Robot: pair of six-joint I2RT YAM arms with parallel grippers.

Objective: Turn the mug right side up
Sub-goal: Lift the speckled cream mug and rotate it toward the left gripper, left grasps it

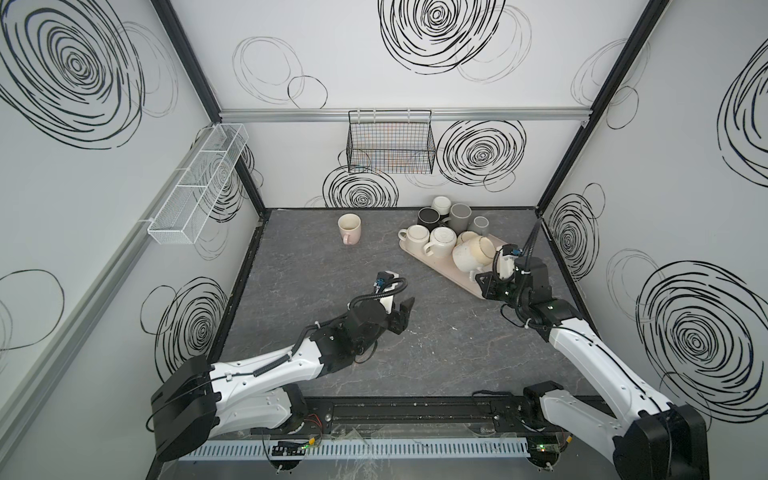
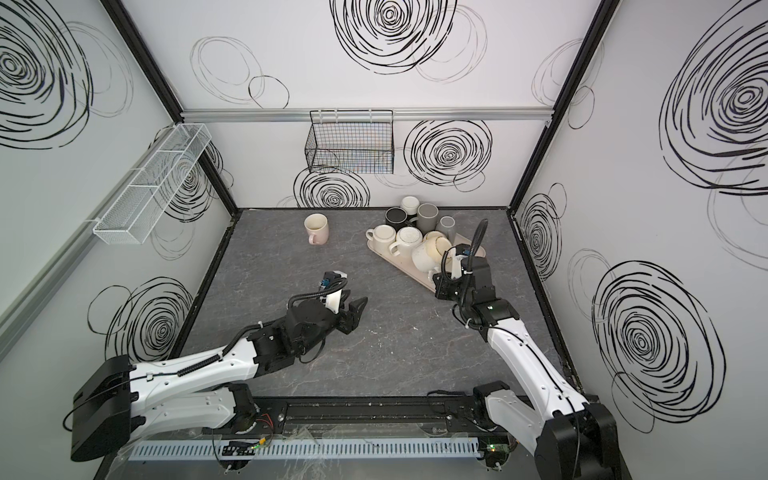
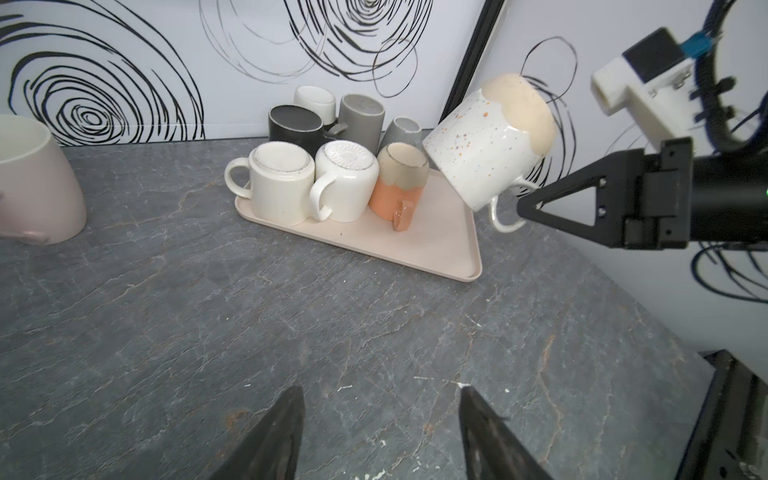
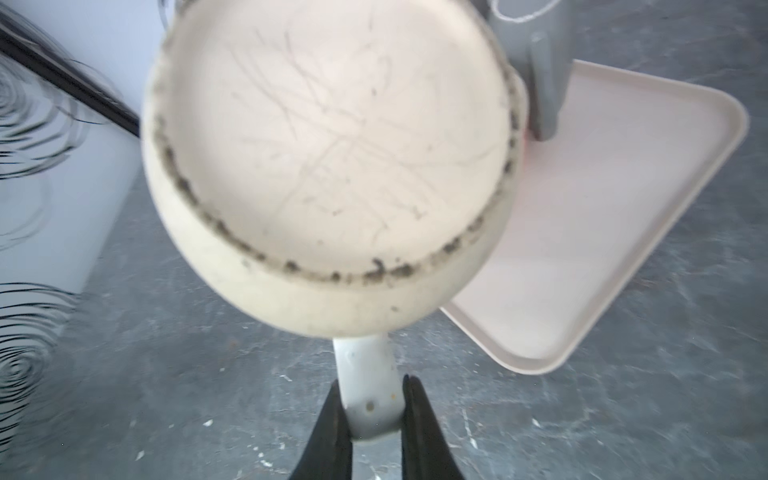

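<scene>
Pinching the handle [image 4: 361, 365] of the tilted mug [image 3: 486, 145]: right claw [image 4: 372, 384]; left claw [image 3: 381, 390] spread.

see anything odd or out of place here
The speckled mug hangs tilted in midair near the tray, pinched by its handle in the right pincer. The pink mug stands upright alone, apart from the tray.

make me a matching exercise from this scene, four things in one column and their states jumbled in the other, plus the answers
Things:
1. speckled mug
2. pink mug
3. orange mug
4. left end effector

States:
A. upside down on the tray
B. open, holding nothing
C. upright on the table, off the tray
D. tilted in the air, handle gripped by the right end effector

Pairs: 1-D, 2-C, 3-A, 4-B
</scene>
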